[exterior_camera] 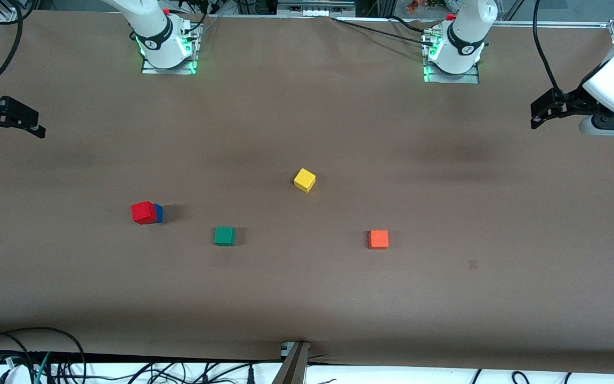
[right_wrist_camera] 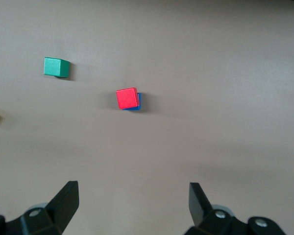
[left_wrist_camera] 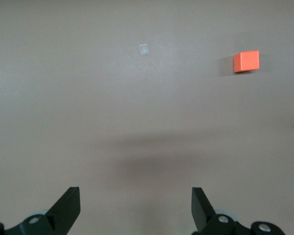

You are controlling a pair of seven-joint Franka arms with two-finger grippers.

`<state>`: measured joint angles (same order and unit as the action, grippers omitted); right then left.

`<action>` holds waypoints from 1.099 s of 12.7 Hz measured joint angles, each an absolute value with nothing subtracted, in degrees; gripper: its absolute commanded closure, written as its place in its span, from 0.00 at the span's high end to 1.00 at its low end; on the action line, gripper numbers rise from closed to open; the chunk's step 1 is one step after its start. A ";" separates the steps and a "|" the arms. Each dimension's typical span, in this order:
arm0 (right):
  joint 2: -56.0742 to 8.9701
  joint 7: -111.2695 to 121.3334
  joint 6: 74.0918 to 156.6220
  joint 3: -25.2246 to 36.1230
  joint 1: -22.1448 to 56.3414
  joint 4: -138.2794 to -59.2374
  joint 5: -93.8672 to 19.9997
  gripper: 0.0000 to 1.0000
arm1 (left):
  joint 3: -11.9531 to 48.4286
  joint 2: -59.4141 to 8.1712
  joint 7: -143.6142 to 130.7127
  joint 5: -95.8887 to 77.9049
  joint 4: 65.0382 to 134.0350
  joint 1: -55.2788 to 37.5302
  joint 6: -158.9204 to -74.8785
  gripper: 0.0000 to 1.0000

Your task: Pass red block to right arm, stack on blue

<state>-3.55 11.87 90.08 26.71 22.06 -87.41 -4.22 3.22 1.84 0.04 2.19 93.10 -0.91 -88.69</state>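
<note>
**Red block sitting on blue, both arms standing off**

Cubes like the red block [exterior_camera: 144, 212] are looking light, rigid and plain-faced, so jaws would be taking it best across two flat opposite sides, squarely, since smooth faces could be slipping under a skewed pinch. It is resting on the blue [exterior_camera: 159, 213], shifted a little off-centre, at about 8 o'clock from the yellow cube [exterior_camera: 304, 180] and 10 o'clock from the green cube [exterior_camera: 224, 236]. The right gripper [exterior_camera: 16, 124] is waiting over the table [exterior_camera: 307, 298] edge at its own end, jaws spread and empty; the left gripper [exterior_camera: 544, 113] likewise. Most of the blue is lying hidden under the red, so how well it is seated is hard to judge.
</note>
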 measured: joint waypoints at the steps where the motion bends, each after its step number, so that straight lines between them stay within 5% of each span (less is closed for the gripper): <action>1: -3.64 11.87 89.72 26.60 22.17 -87.39 -4.22 0.99 | 3.23 1.81 0.04 2.19 93.10 -0.91 -88.56 1.00; 14: -3.93 2.99 84.93 21.24 23.00 -86.75 -0.66 0.99 | 3.22 1.54 0.04 2.19 92.74 -0.91 -88.50 1.00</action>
